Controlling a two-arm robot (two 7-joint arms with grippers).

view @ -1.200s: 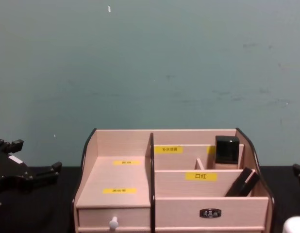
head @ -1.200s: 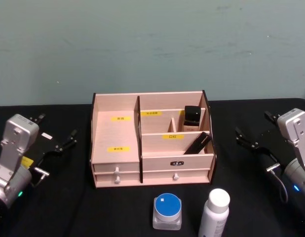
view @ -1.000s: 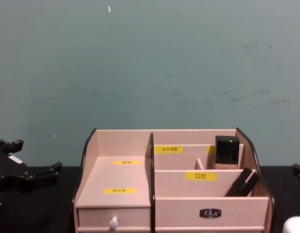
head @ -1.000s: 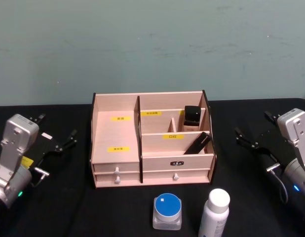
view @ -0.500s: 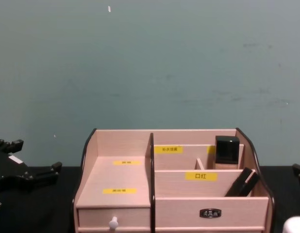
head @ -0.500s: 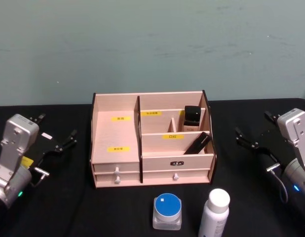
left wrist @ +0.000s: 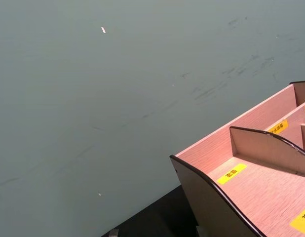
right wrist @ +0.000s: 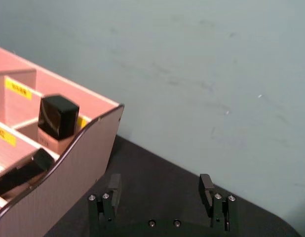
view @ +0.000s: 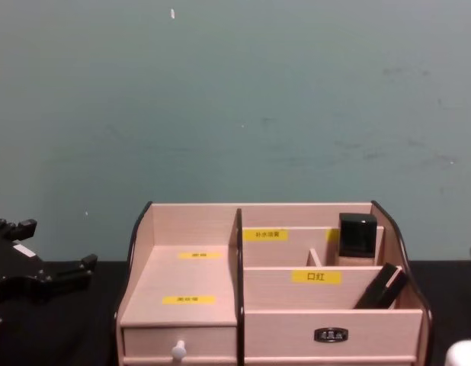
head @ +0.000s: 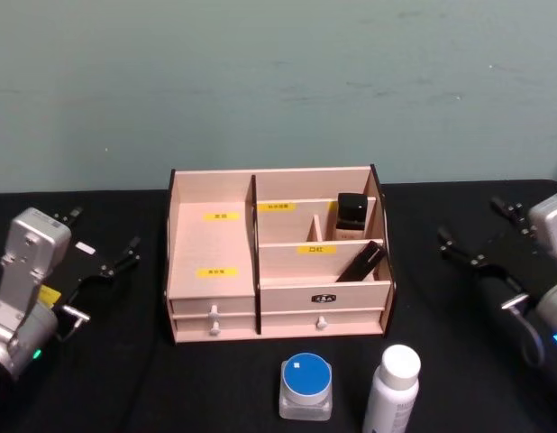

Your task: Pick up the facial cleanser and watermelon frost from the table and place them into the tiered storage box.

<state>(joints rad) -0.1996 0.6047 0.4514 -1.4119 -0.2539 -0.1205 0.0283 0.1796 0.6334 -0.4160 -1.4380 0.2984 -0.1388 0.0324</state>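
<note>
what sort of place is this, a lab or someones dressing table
Most likely a robot test bench staged as a dressing table: a black-covered table against a bare teal wall, a pale-wood stepped organiser with yellow labels, and the open left pincer and right pincer flanking it.

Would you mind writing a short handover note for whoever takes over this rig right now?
Left gripper: open, empty, left of the tiered storage box.
Right gripper: open, empty, right of the box.
White bottle and blue-lidded jar: standing on the table in front of the box, the jar to the bottle's left.
Done: nothing picked or placed.
Left: put both items into the box.
</note>
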